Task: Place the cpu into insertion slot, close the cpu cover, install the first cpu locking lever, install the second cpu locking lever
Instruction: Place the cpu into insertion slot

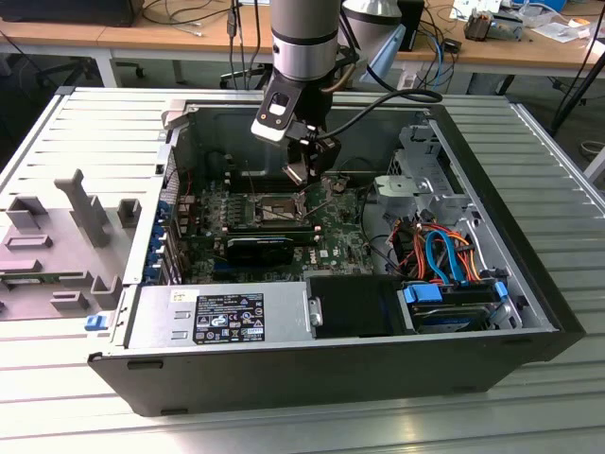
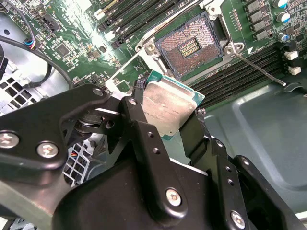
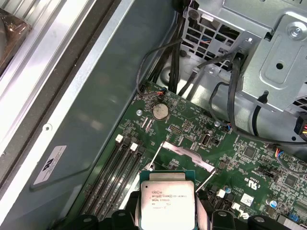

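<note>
Holding the cpu [image 2: 168, 108] by opposite edges, the gripper [image 2: 165, 115] hovers near the insertion slot [image 2: 189, 48]; socket bare; cpu cover [image 3: 188, 155] raised; locking lever [image 2: 259, 69] released; all four steps outstanding.

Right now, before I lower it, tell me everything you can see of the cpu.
The cpu is a small flat square with a silver-grey metal top bearing faint print, on a thin green base that shows as a rim. The gripper clamps it by two opposite edges between black fingers, metal top facing both wrist cameras. It hangs above the green motherboard, touching nothing else, short of the insertion slot, which lies open and empty.
</note>
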Controlling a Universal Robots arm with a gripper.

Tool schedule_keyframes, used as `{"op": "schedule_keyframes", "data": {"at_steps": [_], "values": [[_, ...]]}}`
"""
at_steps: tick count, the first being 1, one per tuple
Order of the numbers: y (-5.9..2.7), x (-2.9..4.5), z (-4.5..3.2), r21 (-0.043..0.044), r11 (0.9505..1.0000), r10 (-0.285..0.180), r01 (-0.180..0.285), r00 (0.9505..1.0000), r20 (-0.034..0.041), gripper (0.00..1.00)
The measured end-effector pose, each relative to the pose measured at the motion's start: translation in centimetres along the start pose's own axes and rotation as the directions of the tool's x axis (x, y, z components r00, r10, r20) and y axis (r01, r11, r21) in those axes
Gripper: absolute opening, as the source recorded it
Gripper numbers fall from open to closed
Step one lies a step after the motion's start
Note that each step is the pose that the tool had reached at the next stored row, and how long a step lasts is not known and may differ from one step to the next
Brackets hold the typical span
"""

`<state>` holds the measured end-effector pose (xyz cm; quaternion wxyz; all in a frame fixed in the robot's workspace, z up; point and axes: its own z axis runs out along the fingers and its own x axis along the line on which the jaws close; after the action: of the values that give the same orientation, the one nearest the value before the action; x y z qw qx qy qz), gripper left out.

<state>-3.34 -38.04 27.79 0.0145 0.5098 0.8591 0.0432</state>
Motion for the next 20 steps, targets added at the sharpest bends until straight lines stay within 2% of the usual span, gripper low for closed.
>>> {"op": "schedule_keyframes", "data": {"at_steps": [20], "values": [[-0.01, 0.00, 0.07, -0.0002, 0.9999, 0.011, -0.011, 0.9999, 0.0010, 0.55]]}}
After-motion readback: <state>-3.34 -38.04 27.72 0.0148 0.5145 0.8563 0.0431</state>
